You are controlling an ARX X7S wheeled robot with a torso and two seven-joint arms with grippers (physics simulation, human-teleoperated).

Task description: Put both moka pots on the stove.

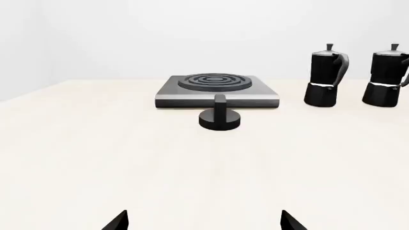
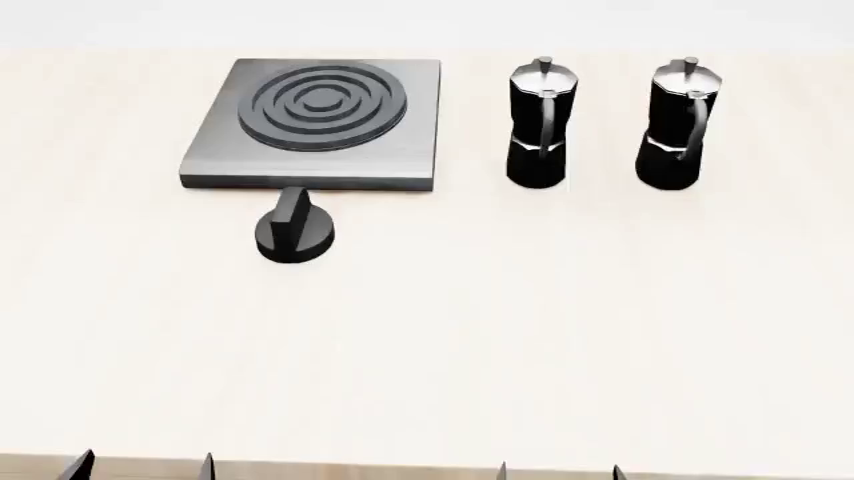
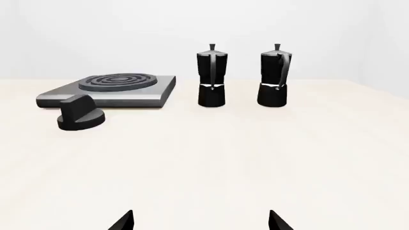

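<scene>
Against white walls, pale tabletop (image 2: 534, 330) (matte cream).

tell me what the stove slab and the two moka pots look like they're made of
Stove: looks like brushed grey metal, with a faint streaked sheen on its top; the burner rings are darker and matte. Moka pots: glossy black faceted bodies with bright highlights, so perhaps enamelled or painted metal, topped by silver-grey, metal-looking lids. As rendered, the exact materials stay uncertain.
</scene>
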